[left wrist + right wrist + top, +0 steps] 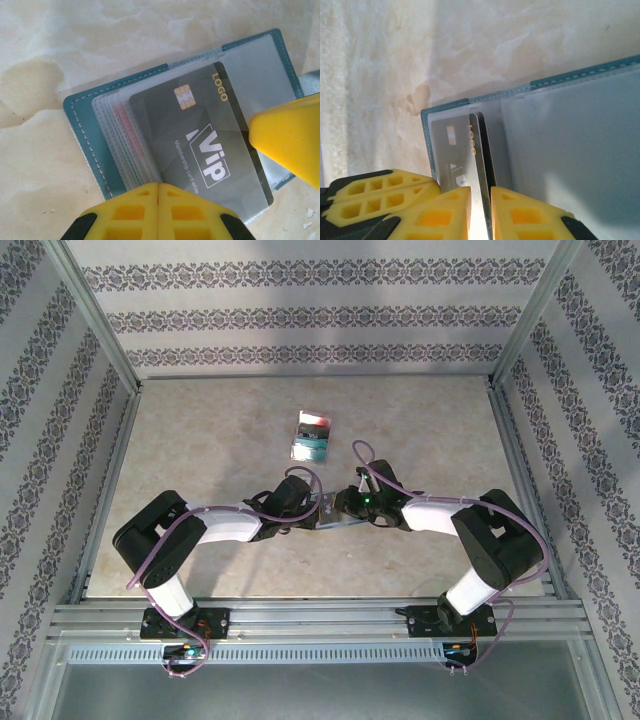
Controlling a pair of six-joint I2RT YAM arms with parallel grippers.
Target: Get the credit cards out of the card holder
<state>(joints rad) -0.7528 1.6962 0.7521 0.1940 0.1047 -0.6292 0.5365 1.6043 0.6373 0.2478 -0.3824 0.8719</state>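
While the left gripper (158, 189) has its yellow fingers pressed fully together at the near edge of the open teal card holder (82, 122), gripping it, the right gripper (481, 192) has its fingers parted loosely around the edge of the dark grey VIP card (200, 150), which lies askew across the holder's clear sleeves (107, 125). A single flat item lies on the marbled table (200, 460), well apart beyond the holder.

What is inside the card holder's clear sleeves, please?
A grey VIP card shows through the top sleeve of the card holder. A reddish edge shows beneath; the lower sleeves' contents are covered.
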